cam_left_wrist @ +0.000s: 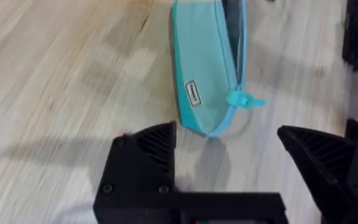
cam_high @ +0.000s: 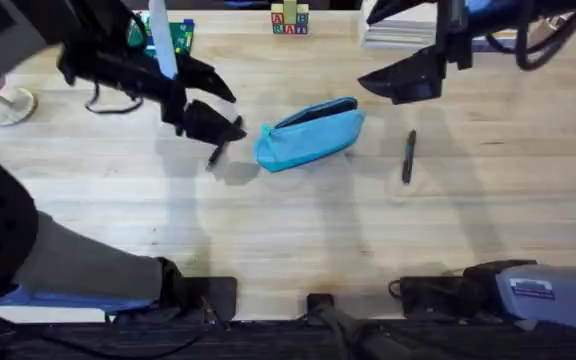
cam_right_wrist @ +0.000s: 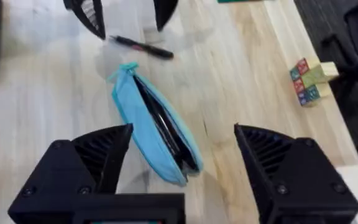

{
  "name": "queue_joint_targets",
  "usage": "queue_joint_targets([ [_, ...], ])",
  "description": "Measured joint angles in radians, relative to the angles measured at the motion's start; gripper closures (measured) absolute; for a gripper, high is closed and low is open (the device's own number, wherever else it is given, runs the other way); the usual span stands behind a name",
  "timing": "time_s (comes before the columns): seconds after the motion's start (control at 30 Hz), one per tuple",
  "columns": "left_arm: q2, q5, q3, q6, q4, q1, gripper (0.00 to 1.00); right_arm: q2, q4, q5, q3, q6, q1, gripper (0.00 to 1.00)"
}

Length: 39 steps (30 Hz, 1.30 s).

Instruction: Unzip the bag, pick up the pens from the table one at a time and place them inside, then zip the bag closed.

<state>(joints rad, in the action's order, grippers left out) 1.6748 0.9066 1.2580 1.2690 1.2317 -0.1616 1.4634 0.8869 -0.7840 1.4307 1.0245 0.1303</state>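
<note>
Lying unzipped on plank table point(cam_high: 298, 230): bag point(cam_high: 310, 135)

At the far edge of the counter point(cam_high: 298, 250) we see a small stack of coloured letter blocks point(cam_high: 290, 21), and a green packet point(cam_high: 175, 36) left of them. A pile of white papers point(cam_high: 400, 34) sits at the far right. A pale round object point(cam_high: 6, 104) lies near the left edge.
</note>
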Motion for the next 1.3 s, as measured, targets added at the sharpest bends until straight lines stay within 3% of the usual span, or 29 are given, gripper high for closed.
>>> queue_joint_targets([
  [0.27, 0.0, -0.118, 0.139, -0.027, 0.118, 0.0, 0.004, -0.049, 0.024, 0.073, 0.0, 0.0, 0.0, 0.006],
  [0.53, 0.0, -0.287, 0.209, -0.225, 0.194, 0.003, 0.004, -0.05, 0.034, 0.088, 0.0, 0.0, 0.0, 0.007],
  [0.93, 0.0, -0.324, 0.215, -0.282, 0.194, 0.003, 0.005, -0.05, 0.033, 0.089, 0.0, 0.0, 0.0, 0.009],
  [0.97, 0.0, -0.324, 0.215, -0.282, 0.194, 0.003, 0.005, -0.049, 0.03, 0.089, 0.0, 0.001, 0.0, 0.077],
  [1.0, 0.0, -0.324, 0.215, -0.282, 0.194, 0.003, 0.005, -0.05, 0.029, 0.089, 0.0, 0.0, 0.0, 0.207],
  [1.17, 0.0, -0.315, 0.215, -0.283, 0.194, 0.003, 0.006, -0.049, 0.031, 0.089, 0.0, -0.002, 0.0, 0.921],
  [1.3, 0.0, -0.302, 0.215, -0.375, 0.194, 0.003, 0.004, -0.05, 0.033, 0.089, 0.0, -0.003, 0.0, 0.97],
])
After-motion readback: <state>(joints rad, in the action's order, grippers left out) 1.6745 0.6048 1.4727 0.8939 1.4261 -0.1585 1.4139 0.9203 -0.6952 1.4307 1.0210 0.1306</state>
